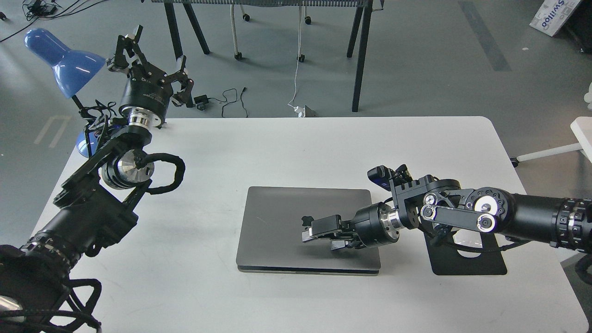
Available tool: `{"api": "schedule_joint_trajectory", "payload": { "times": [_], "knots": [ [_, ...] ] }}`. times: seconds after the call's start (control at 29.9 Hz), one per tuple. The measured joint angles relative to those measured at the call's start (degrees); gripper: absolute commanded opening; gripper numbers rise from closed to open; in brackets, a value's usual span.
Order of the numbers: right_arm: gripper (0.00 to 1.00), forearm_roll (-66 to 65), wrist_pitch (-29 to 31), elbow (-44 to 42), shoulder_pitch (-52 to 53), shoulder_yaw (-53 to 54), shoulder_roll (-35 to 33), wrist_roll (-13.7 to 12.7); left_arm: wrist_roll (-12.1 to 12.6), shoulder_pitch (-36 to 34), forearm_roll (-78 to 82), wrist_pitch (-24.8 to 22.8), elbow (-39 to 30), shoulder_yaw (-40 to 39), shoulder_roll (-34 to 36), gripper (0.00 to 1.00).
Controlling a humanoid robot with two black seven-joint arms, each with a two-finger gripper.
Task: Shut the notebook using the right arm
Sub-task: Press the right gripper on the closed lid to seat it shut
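The notebook (286,222) lies flat on the white table (286,148), a little right of centre and towards the near edge, with its grey lid down over the base; a thin dark seam shows along the front edge. The right arm (508,215) reaches in from the right edge, low over the table, and its hand (312,229) sits over the right half of the lid. The fingers (323,225) are spread apart with nothing between them; whether they touch the lid or stand just above it cannot be told from this view. Under the right arm's wrist, just beside the notebook's right edge, lies a black mouse pad (467,259), partly covered by the arm. The left arm (92,208) rises from the lower left corner, clear of the notebook, and its hand (150,64) is held high past the far left corner of the table, fingers spread wide and empty. A blue lamp (64,60) stands just beside that hand.
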Motion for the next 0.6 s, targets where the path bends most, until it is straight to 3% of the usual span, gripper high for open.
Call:
{"api": "schedule_joint_trajectory", "payload": {
  "times": [0.6],
  "knots": [
    [1.0,-0.1,-0.01,-2.1,-1.81,-0.57,1.51,-0.01,0.0,0.0,0.0,0.0,0.0,-0.01,0.0,1.0]
  ]
}}
